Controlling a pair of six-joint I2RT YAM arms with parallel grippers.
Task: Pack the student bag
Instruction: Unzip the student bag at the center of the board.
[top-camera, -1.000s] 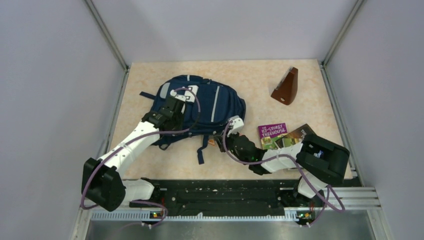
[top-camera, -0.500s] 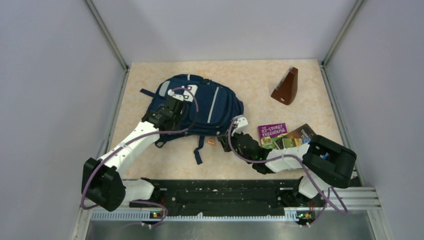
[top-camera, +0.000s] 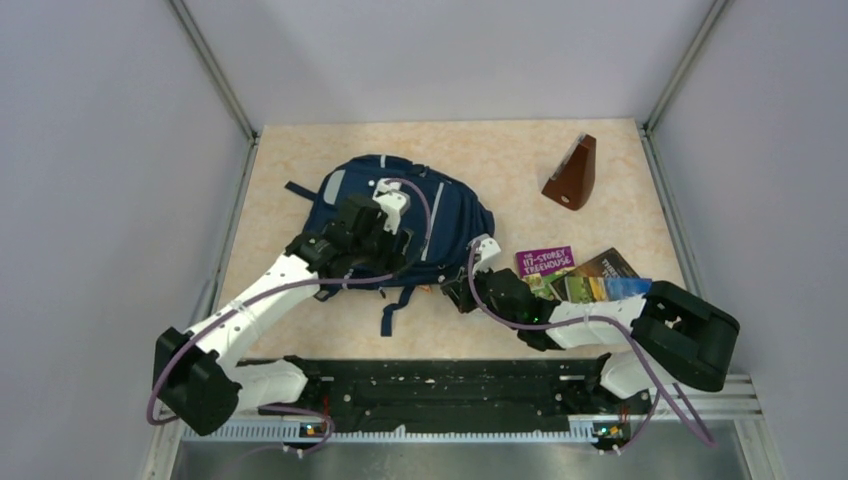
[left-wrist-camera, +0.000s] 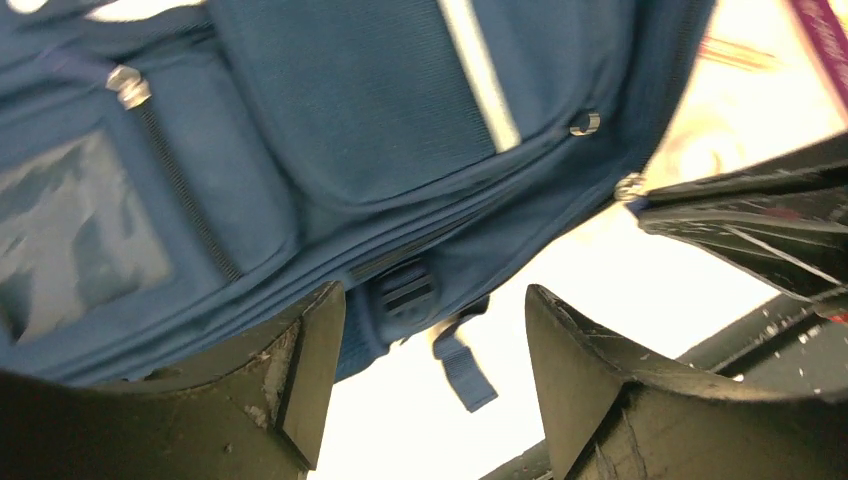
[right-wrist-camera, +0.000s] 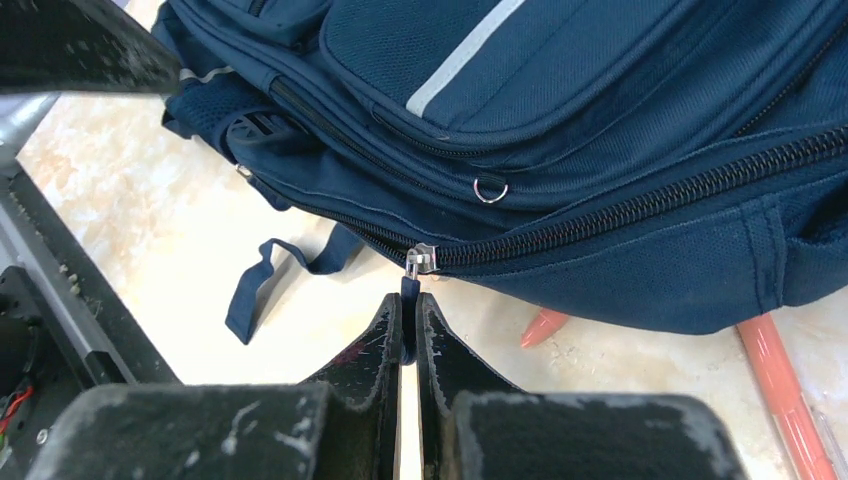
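Roughly left of centre on the table (top-camera: 500, 150) lies the student bag (top-camera: 452, 205), front pockets up, with a strap trailing toward the arms. At its near right edge the right gripper (right-wrist-camera: 409, 310) is pinched tight on the main zipper's pull tab (right-wrist-camera: 409, 292). The left gripper (left-wrist-camera: 430, 300) hangs over the bag with its jaws spread, grasping nothing; books (top-camera: 548, 262) lie just beside the bag.

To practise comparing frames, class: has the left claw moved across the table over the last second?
Yes. The left claw has shifted right over the student bag, closer to the brown wedge, which has stayed put.
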